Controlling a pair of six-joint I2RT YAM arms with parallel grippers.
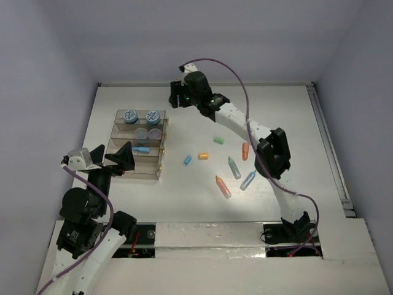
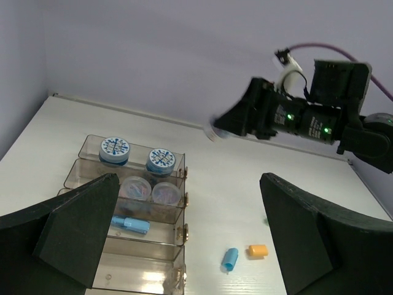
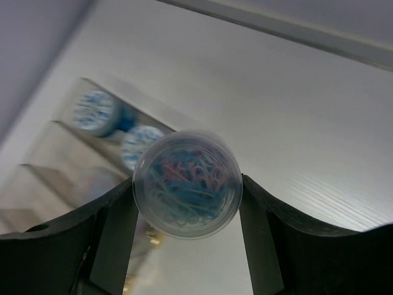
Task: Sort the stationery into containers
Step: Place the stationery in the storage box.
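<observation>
right gripper [image 3: 186, 184] clamped on a clear round plastic jar of coloured paper clips [image 3: 187, 196], a finger pressed to each side. it hangs in the air at about one o'clock from the stepped block of brown-tinted clear trays [image 1: 138, 171]. left gripper [image 2: 189, 184] spread wide, holding nothing, at the block's eight o'clock edge. loose pens and caps lie scattered on the white table [image 1: 295, 123], three o'clock of the trays.
</observation>
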